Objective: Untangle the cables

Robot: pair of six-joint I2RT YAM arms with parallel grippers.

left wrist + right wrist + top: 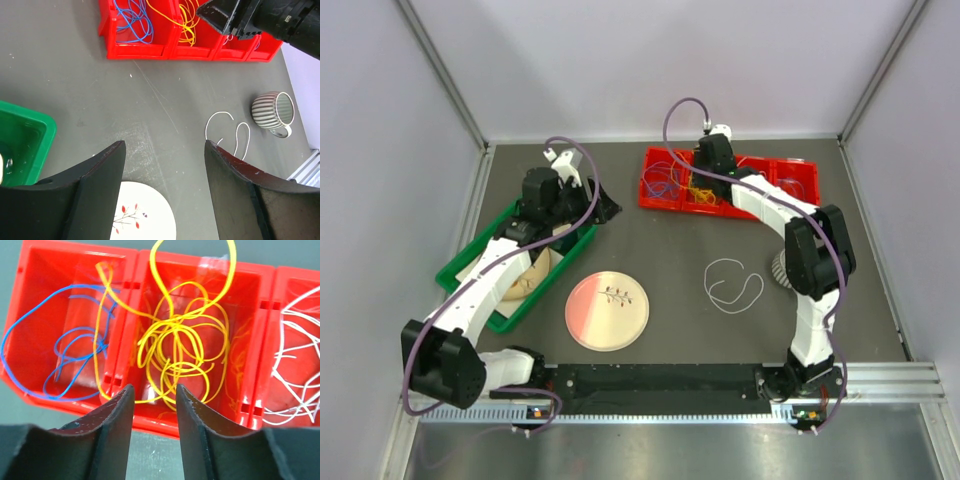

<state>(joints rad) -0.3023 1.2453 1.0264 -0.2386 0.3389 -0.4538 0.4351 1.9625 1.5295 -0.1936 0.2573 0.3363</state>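
Over the red tray (260,315), my right gripper (154,390) has its jaws slightly parted and empty. The yellow cables (172,319) loop out of view at the top. My left gripper (165,145) has its jaws spread wide, holding nothing.

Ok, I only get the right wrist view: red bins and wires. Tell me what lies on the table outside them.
Observer: A loose white cable lies curled on the table, outside the red tray.
Operator: Name what is beside it.
Observer: A striped mug, close on its right, not touching.
Operator: Report the left tool.
Observer: The left tool is open and empty, up by the green bin.
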